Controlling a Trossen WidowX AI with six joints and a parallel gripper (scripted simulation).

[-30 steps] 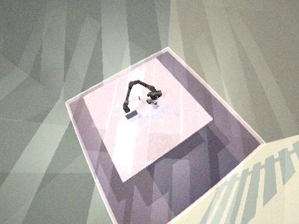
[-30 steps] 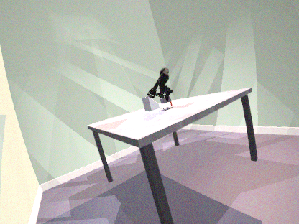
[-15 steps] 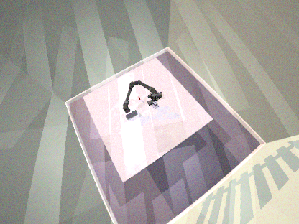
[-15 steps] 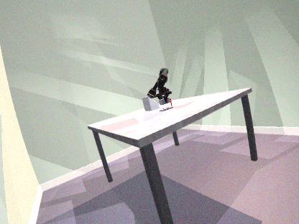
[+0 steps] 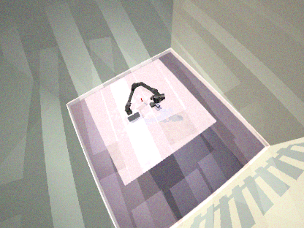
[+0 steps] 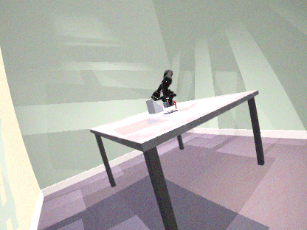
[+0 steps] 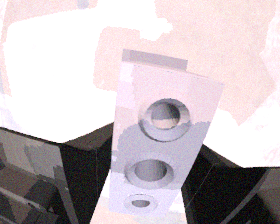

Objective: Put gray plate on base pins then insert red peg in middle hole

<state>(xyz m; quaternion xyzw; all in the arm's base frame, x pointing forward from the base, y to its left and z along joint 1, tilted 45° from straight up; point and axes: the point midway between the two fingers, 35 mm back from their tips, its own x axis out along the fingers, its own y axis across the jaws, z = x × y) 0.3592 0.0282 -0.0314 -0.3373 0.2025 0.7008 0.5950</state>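
Note:
The gray plate (image 7: 131, 92) has three round holes, two large and one small, in the wrist view. My gripper (image 7: 148, 129) (image 5: 157, 104) is shut on the plate, with a black finger at each long side. A gray edge, seemingly of the base (image 7: 156, 59), shows just beyond the plate's far end. The plate hides most of the base and its pins. Whether the plate touches the base or sits on the pins cannot be told. The red peg (image 5: 142, 99) (image 6: 176, 105) stands roughly upright, away from my fingers, and is out of the wrist view.
A gray box (image 5: 134, 117) (image 6: 155, 107) stands beside the arm's foot. A thin pale slab with a dark edge (image 6: 170, 113) lies near the peg. The pale table (image 5: 128, 166) (image 6: 134, 133) bears everything.

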